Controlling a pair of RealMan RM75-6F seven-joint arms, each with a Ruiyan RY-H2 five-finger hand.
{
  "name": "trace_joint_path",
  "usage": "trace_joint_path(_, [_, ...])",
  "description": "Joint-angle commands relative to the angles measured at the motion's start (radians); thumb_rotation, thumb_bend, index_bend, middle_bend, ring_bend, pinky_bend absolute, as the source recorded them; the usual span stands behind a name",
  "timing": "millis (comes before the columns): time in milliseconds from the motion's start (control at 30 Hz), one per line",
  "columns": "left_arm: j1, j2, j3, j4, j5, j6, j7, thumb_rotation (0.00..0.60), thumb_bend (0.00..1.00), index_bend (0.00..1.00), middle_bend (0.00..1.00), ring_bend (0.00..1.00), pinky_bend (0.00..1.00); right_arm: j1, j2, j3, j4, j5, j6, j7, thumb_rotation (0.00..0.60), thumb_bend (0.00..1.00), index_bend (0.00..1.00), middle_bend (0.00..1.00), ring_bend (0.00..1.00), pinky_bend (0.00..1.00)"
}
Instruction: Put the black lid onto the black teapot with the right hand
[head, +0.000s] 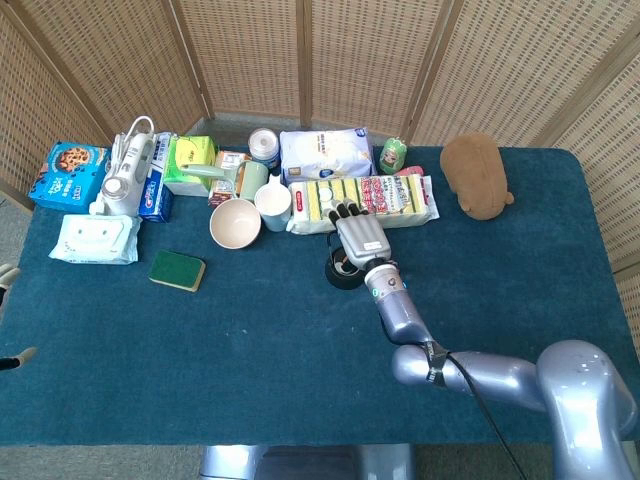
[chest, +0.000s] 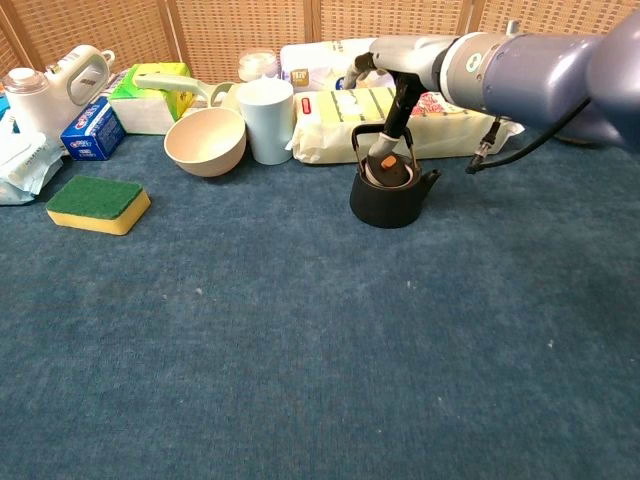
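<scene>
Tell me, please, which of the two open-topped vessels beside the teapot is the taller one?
The pale blue cup; it stands clearly above the wider, shallower beige bowl on its left.

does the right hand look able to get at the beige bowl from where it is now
Probably yes. The right hand is open above the black teapot, and the beige bowl sits further left on the table with open cloth in front of it; only the pale cup stands close beside it.

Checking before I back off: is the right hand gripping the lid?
No, in the chest view the right hand is raised with fingers spread, and the black lid sits in the black teapot.
</scene>
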Motion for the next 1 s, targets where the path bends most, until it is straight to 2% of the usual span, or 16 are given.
trace_joint_path(33, [0.0, 0.001, -0.002, 0.002, -0.004, -0.002, -0.004, 0.6, 0.14, 0.0, 0.0, 0.0, 0.05, -0.011, -0.046, 0.015, 0.057, -0.043, -0.005, 0.039, 0.6, 0.22, 0.14, 0.07, 0.06, 0.24])
trace_joint_path(467, [-0.007, 0.002, -0.003, 0.005, -0.01, -0.016, -0.009, 0.6, 0.14, 0.0, 0.0, 0.0, 0.05, -0.014, -0.106, 0.031, 0.161, -0.074, -0.037, 0.034, 0.6, 0.21, 0.14, 0.07, 0.06, 0.24])
trace_joint_path(800, [-0.005, 0.002, -0.002, 0.002, -0.007, -0.014, -0.007, 0.6, 0.14, 0.0, 0.0, 0.0, 0.05, -0.023, -0.13, 0.047, 0.196, -0.079, -0.053, 0.036, 0.6, 0.21, 0.14, 0.08, 0.06, 0.24])
trace_joint_path(1000, [-0.003, 0.003, -0.002, 0.004, -0.008, -0.011, -0.011, 0.6, 0.14, 0.0, 0.0, 0.0, 0.05, -0.028, -0.127, 0.058, 0.179, -0.097, -0.048, 0.037, 0.6, 0.21, 0.14, 0.08, 0.06, 0.24])
